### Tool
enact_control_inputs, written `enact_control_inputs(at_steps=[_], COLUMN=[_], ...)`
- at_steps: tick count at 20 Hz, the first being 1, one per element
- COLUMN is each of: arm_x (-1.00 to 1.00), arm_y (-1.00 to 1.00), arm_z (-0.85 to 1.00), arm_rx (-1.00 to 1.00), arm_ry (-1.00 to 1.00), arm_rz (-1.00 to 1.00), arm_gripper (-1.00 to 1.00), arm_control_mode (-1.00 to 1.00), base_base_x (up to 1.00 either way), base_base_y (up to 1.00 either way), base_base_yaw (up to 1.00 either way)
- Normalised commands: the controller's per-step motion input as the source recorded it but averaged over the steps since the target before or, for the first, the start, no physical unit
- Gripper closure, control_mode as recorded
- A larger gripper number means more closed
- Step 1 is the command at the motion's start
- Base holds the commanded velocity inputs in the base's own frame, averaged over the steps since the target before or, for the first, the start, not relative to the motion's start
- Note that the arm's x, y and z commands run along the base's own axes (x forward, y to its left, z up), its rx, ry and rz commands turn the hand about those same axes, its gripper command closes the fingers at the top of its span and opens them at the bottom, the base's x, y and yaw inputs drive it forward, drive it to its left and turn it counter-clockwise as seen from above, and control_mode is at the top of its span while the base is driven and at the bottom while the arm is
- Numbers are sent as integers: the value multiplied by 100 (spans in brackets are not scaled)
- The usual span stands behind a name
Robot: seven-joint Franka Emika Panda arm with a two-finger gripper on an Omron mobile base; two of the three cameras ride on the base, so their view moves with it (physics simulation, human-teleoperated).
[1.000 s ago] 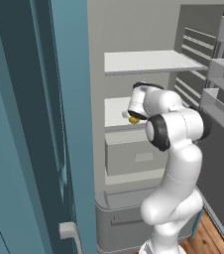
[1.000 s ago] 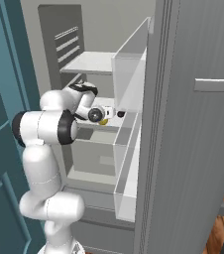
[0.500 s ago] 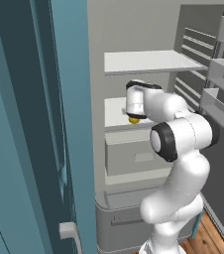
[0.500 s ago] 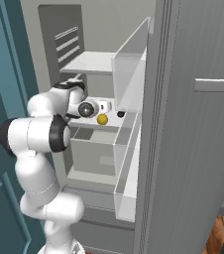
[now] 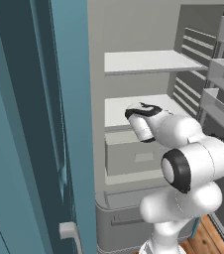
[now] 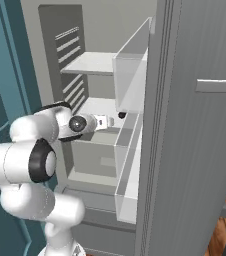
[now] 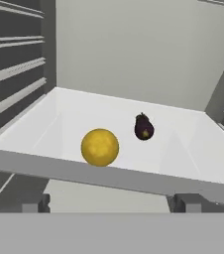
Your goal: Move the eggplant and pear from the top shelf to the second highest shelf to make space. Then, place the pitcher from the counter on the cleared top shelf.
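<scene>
The pincer (image 7: 109, 202) was spread wide and held nothing, its two dark fingertips (image 7: 34, 202) standing apart just in front of the second highest shelf (image 7: 193, 149). On that white board lay the pear (image 7: 100, 147), near the front edge, and the eggplant (image 7: 143, 127), a little farther back and to the right, the two apart from each other. In the left base view the arm reached toward the second highest shelf (image 5: 119, 110), with the top shelf (image 5: 148, 62) bare above it and a grey drawer (image 5: 134, 156) directly below.
</scene>
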Motion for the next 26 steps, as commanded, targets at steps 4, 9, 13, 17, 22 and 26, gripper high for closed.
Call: enact_control_inputs(at_steps=[4, 9, 13, 17, 22, 26], arm_x=[-79, -71, -37, -13, -18, -40], arm_y=[-32, -4, 0, 0, 0, 0], arm_z=[84, 74, 98, 100, 62, -13], arm_rx=[-2, -2, 12, 21, 16, 11], arm_ry=[8, 0, 2, 16, 33, 28], arm_rz=[0, 0, 0, 0, 1, 9], arm_gripper=[-100, -100, -100, -100, -100, -100], arm_control_mode=[-100, -100, -100, -100, -100, -100], base_base_x=[0, 0, 0, 0, 0, 0], base_base_y=[0, 0, 0, 0, 0, 0], base_base_yaw=[0, 0, 0, 0, 0, 0])
